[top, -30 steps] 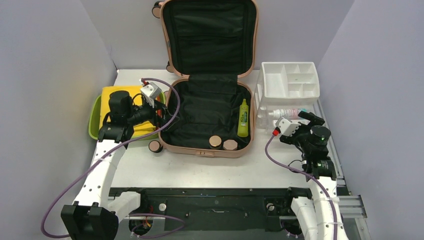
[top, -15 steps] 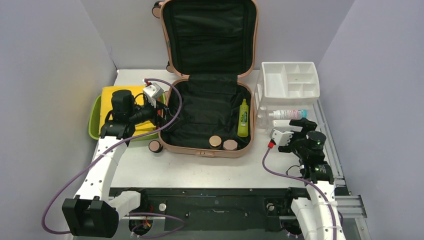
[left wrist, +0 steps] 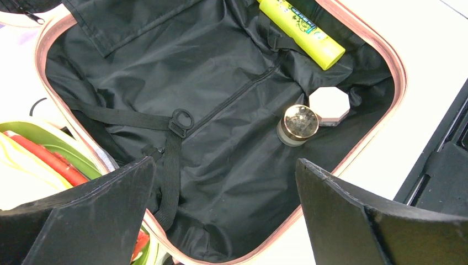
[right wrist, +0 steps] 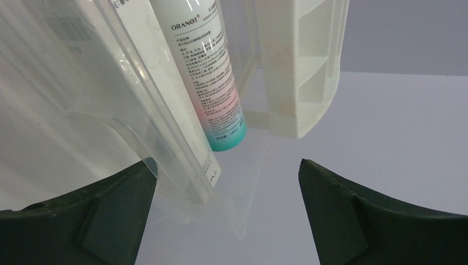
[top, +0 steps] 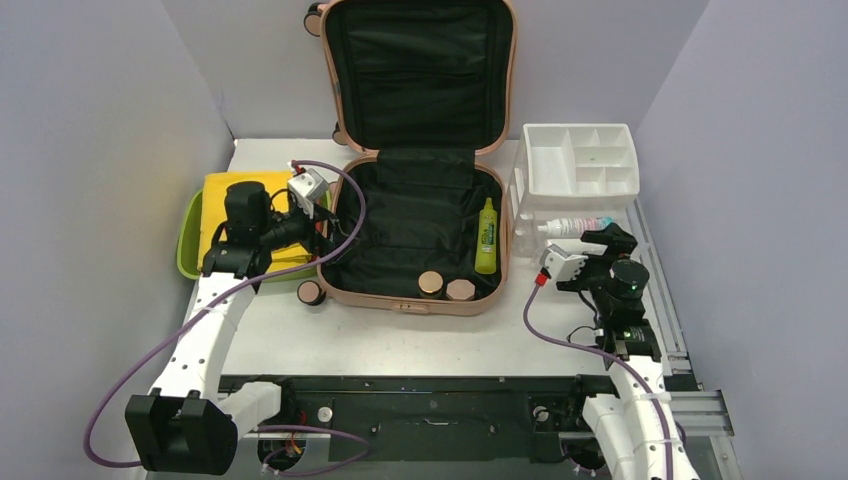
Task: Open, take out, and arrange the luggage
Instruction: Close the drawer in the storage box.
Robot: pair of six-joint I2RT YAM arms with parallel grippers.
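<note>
Luggage (top: 415, 225) sits mid-back of tabletop (top: 400, 340), open: base flat, lid upright vs the back wall, black lining showing in both halves. Pink shell rim runs round the base; caster wheels visible at lid's top-L corner.

Inside base: lime-green tube (top: 486, 236) lying along the R side, cap end toward the back. Two small round jars near the front rim, side by side: gold-lid jar (top: 431, 283) and pale-lid jar (top: 460, 289). In L wrist view the pale lid (left wrist: 329, 105) reads as octagonal, and it touches the gold one (left wrist: 299, 122). Straps w/ a ring buckle cross the lining.

Third small jar (top: 311, 292) stands on the tabletop just beside the luggage's front-L corner, outside it.

L arm (top: 205, 320) reaches over the green tub (top: 188, 235), which holds a yellow cloth (top: 225, 195). L jaws hover at the luggage's L rim, spread wide, nothing btwn them, aimed into the base.

R arm (top: 625, 300) is at the R side of the tabletop. R jaws also spread wide, gripping nothing, facing a white/pink bottle (right wrist: 212, 83) w/ teal end that lies in a clear plastic holder (right wrist: 110, 94). White organizer (top: 548, 165) just behind it, beside the luggage's R-back corner.
</note>
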